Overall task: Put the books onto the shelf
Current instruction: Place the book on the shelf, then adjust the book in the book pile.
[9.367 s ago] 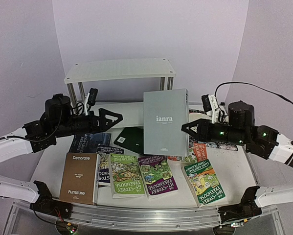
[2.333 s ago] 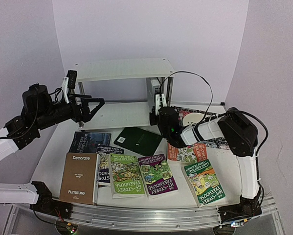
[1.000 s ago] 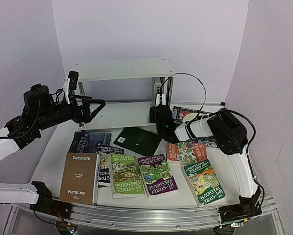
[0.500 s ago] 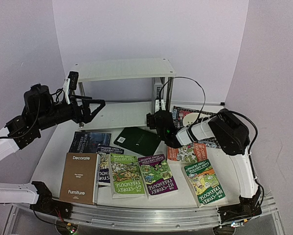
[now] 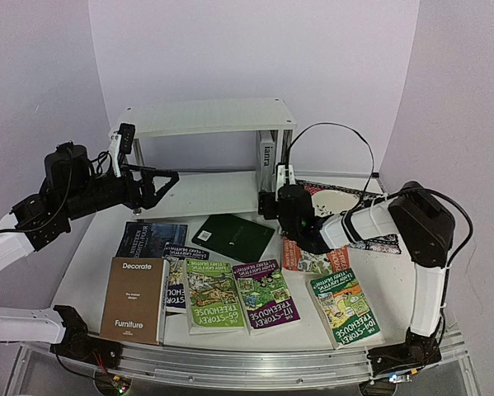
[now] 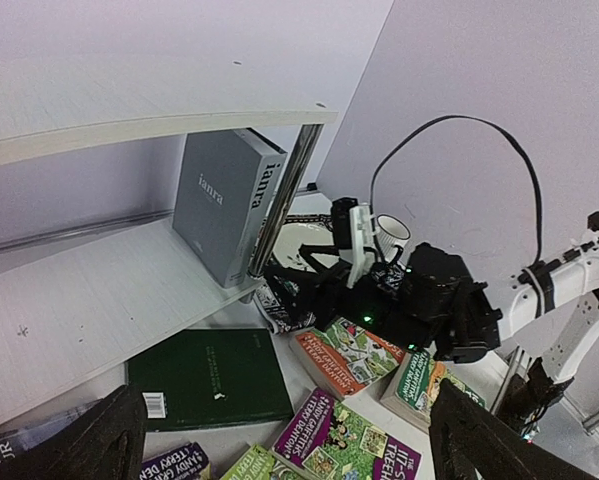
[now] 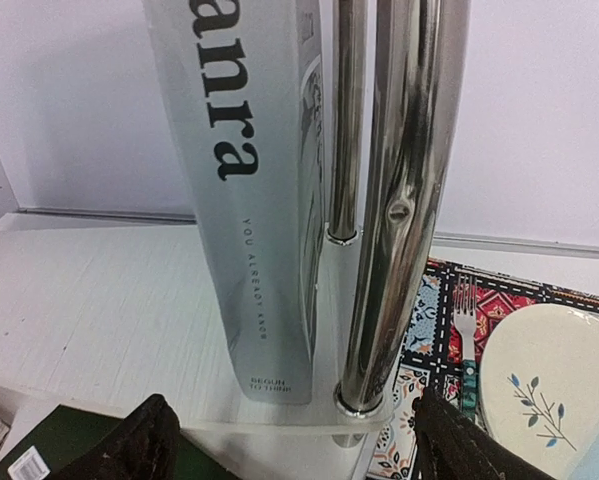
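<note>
Standing upright at the right end of the shelf (image 5: 204, 117), lower board, beside its chrome legs (image 7: 399, 200): the grey ianra book (image 5: 266, 157); right gripper (image 7: 299, 440) spread wide, empty, just before it; left gripper (image 5: 162, 181) wide at the shelf's left end; other books (image 5: 214, 293) flat before the shelf

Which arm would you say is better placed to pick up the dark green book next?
Likely the right. The right hand, open, sits just past the dark green book, beside the shelved grey book. The left hand, also open, hovers farther off at the left of the shelf.
</note>
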{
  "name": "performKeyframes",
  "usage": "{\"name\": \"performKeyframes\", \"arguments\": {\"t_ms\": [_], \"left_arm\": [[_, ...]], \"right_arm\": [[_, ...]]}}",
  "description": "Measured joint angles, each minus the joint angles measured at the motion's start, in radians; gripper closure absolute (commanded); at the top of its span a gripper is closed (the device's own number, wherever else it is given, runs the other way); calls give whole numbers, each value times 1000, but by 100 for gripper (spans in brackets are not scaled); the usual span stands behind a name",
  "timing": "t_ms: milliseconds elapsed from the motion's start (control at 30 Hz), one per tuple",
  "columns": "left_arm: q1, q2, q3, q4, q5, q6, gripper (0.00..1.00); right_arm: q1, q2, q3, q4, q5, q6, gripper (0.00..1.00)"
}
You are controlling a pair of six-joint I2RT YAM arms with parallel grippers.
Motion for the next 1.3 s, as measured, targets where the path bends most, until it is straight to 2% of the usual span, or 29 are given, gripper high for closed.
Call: {"name": "performKeyframes", "arguments": {"t_ms": [367,567,833,1133,1300], "left_arm": [[0,42,0,-149,-68,-93,1],[0,30,-45,-169,-101,-167,1],[0,27,-99,-235,-180,-280,1],[7,21,-99,-339,-236,-370,0],[114,-8,-137,-417,-237,-416,0]], "right_arm": [[25,-252,-145,-264,-220,197,19],[25,-357,-269,-359,-366,340,19],[30,-373,-348,-426,-552,461,19],[86,-373,-369,-406,-654,555,20],[176,-311,-349,-338,-698,621,22]]}}
